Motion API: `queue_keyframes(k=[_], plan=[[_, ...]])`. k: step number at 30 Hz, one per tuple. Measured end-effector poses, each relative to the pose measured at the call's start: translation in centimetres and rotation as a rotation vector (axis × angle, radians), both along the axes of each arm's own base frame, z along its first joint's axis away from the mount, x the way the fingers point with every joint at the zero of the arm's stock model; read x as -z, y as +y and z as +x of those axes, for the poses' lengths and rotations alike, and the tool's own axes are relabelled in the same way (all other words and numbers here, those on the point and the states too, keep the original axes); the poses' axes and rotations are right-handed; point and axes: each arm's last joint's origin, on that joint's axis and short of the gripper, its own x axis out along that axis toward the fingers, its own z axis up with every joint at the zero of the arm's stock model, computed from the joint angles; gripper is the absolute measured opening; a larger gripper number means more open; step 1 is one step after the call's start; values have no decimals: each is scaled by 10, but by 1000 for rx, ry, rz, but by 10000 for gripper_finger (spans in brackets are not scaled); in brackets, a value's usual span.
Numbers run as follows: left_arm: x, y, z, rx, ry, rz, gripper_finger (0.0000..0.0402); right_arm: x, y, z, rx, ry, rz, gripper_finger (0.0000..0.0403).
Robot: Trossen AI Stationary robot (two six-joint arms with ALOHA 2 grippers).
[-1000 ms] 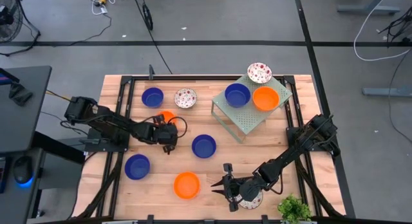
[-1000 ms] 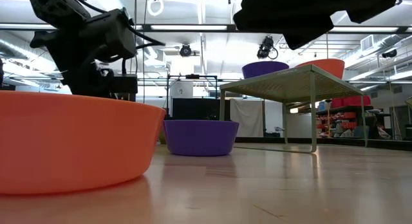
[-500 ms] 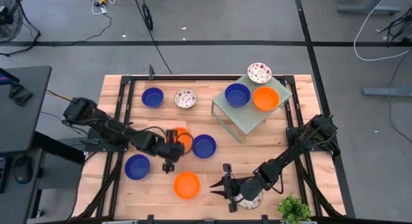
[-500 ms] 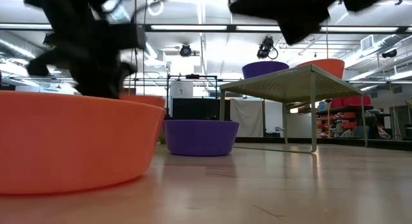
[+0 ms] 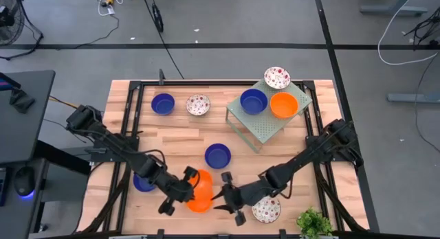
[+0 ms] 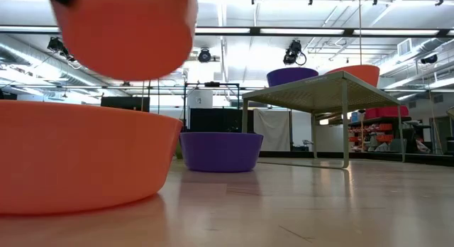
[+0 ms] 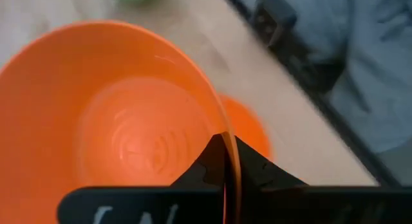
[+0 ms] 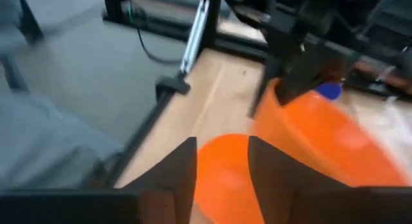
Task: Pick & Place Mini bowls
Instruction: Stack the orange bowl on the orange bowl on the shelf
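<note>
My left gripper is shut on an orange mini bowl near the table's near edge. It holds the bowl in the air above a second orange bowl that rests on its base on the table. My right gripper is open just to the right of both orange bowls and points at them. A speckled bowl sits on the table beside the right arm. My left gripper pinches the orange bowl's rim, one finger inside the bowl and one outside. The bowl is lifted clear, open side up, above the other orange bowl.
A blue bowl sits mid-table, and another is partly under the left arm. A blue bowl and a speckled bowl sit at the far left. The pale green rack carries a blue, an orange and a speckled bowl.
My left gripper has carried its orange bowl from the table's left middle toward the near edge, and now stands over the orange bowl on the table. My right gripper has moved toward the table's left edge, off the speckled bowl and up to the orange bowls.
</note>
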Motion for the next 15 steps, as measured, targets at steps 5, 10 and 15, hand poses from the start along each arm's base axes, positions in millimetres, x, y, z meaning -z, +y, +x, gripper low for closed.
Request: queue_keyframes(k=[5, 10, 15], plan=[[-1, -3, -1, 18, -13, -10, 15, -41, -1, 12, -22, 56, -145, 183], [-1, -4, -1, 20, -17, -10, 10, -55, -16, 20, 6, 108, -173, 198], [-2, -4, 0, 20, -26, -16, 15, -44, -34, 30, -51, 195, -141, 194]])
